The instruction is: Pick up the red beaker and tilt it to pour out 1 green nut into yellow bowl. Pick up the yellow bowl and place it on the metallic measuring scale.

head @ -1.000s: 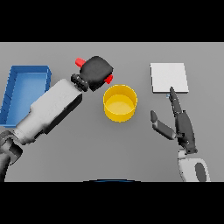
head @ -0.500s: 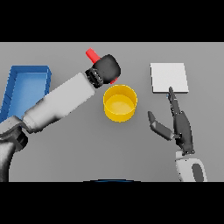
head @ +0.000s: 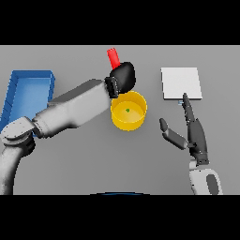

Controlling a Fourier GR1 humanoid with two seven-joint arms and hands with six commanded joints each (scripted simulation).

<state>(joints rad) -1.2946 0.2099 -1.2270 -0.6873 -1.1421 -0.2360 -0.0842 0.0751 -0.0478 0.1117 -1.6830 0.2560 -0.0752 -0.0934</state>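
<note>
Red beaker (head: 112,57) is clamped in the curled fingers of the left hand (head: 123,76), only its bottom end showing past the knuckles, tipped over with its mouth toward the yellow bowl. Compared with half a second ago, the beaker is now tipped further over and the hand has shifted to sit just beyond the far rim of the yellow bowl (head: 128,110). One second ago the beaker lay nearly sideways behind the hand, further from the bowl.

One green nut (head: 127,110) now lies on the bowl's floor, near its centre, just below the left hand's fingers; none was visible there in either earlier frame. The bowl itself has not moved on the grey table (head: 84,159).

Right hand (head: 193,136) stands with fingers straight and spread from the thumb, holding nothing, well apart from the bowl. Its longest fingertip reaches the near edge of the metallic measuring scale (head: 181,83); whether it touches cannot be told. Its pose is almost unchanged.

Blue tray (head: 28,91) sits beyond the left forearm, far from both sets of fingers.
</note>
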